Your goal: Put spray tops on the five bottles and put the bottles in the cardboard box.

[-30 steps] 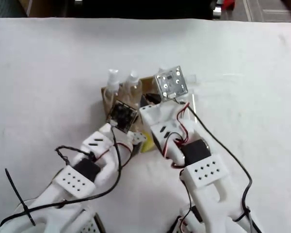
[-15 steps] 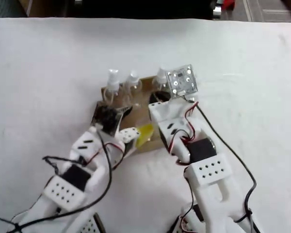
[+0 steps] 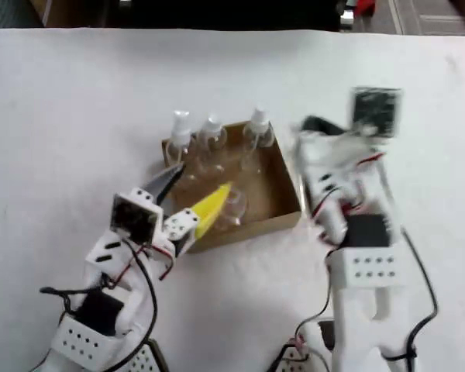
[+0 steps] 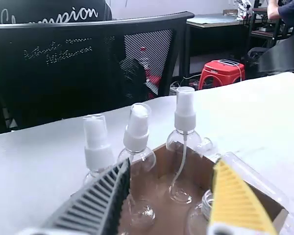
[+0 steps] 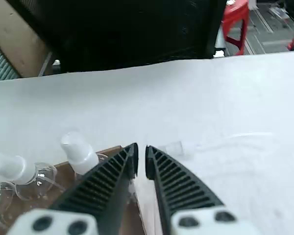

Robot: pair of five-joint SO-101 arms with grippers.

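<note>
L jaws spread over cardboard box [image 3: 252, 229] near-left edge; R jaws nearly closed, outside right wall, over tabletop [image 3: 426, 155].

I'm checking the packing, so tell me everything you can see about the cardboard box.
The cardboard box is brown, shallow and open-topped. It sits flat on the white table, turned slightly askew. Three clear bottles with white spray tops stand along its far wall, and a fourth clear bottle with no top is nearer the front. The left gripper, open, hangs over its near left corner.
</note>
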